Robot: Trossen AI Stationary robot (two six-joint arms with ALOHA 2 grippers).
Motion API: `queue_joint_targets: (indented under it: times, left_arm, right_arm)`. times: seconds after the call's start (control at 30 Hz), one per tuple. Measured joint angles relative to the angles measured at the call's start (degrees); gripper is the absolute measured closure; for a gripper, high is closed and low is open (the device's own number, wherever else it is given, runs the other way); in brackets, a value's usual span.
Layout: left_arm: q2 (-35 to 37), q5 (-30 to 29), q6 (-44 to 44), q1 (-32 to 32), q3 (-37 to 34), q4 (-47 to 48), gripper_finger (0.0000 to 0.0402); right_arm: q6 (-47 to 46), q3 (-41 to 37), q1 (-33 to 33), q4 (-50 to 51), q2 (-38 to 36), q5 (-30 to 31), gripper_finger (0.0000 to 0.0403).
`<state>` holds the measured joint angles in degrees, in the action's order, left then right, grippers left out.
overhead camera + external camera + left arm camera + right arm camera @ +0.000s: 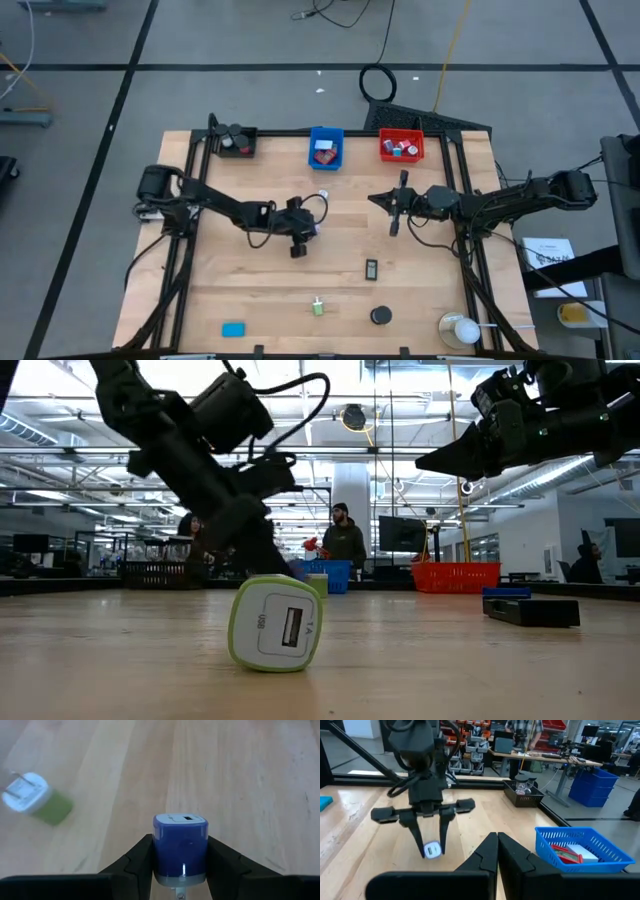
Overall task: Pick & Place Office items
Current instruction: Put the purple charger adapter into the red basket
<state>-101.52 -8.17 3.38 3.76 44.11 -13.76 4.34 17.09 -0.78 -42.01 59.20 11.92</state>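
Gripping one blue charger (180, 845), the left gripper (180, 865) hovers; right gripper (497, 851) is closed, empty.

I work in a big open robotics lab: my pale wooden tabletop (250, 280) sits in a black metal frame (190, 190) on grey floor, under exposed ceiling pipes (60, 455), with desks and dark monitors (400, 532) behind, people (343, 542) standing among them.

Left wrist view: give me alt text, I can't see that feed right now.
The left gripper is shut on a small blue and white USB charger, holding it just above the bare wooden table. A green and white charger lies on its side on the table farther off.
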Motion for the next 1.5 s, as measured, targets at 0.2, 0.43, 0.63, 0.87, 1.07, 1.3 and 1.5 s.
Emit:
queue_joint_targets:
  times: [0.2, 0.43, 0.63, 0.87, 1.07, 1.3, 1.5]
  left_arm:
    - [-4.1, 1.8, -0.2, -0.1, 0.4, -8.1, 0.0263]
    - [-3.8, 2.4, 1.5, -0.1, 0.3, -9.2, 0.0205]
    - [-3.2, 2.8, 1.5, -0.1, 0.3, -7.0, 0.0168]
    - [4.9, 0.5, -3.6, 1.6, -0.2, -0.9, 0.0190]
    - [14.7, 1.8, -8.0, 2.8, -6.2, -5.7, 0.0286]
    - [21.4, -0.4, -3.6, -0.2, -16.4, -17.0, 0.0379]
    - [22.6, 0.2, -2.7, -2.5, -18.0, -14.5, 0.0392]
  right_arm:
    - [0.0, 0.0, 0.0, 0.2, 0.1, 0.0, 0.0399]
    - [-0.6, 0.0, 0.0, 0.2, 0.1, 0.0, 0.0399]
    - [-0.5, 0.0, 0.0, 0.2, 0.1, 0.0, 0.0399]
    - [-0.4, 0.0, 0.0, 0.5, 0.1, 0.0, 0.0399]
    - [-0.4, 0.0, 0.0, 0.6, 0.1, 0.0, 0.0399]
    - [-0.4, 0.0, 0.0, 0.2, 0.1, 0.0, 0.0399]
    - [-0.5, 0.0, 0.0, 0.3, 0.1, 0.0, 0.0399]
